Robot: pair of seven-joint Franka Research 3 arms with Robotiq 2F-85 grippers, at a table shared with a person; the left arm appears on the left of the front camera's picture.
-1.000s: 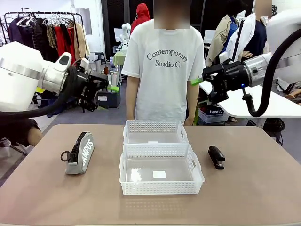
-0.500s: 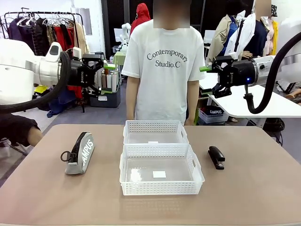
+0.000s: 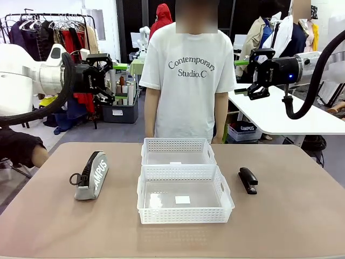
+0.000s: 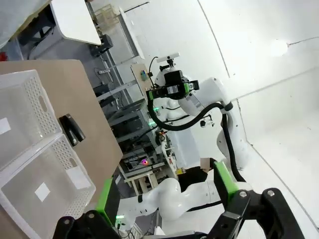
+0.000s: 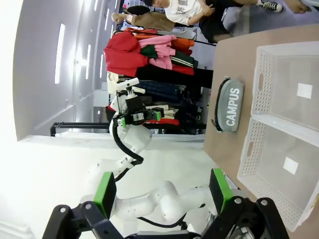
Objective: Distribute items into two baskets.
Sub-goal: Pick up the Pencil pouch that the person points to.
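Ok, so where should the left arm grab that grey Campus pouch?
Probably from above, mid-length on the pouch, closing across its narrow width. It stands on its base with the zipper edge uppermost, so both side faces are exposed.

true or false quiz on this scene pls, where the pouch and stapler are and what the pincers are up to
1. The pouch lies on the table, left of the near basket. True.
2. The stapler sits inside the near basket. False: it lies on the table, right of that basket.
3. The left pincer grips the pouch. False: it is open, high above the table.
4. The right pincer is open. True.
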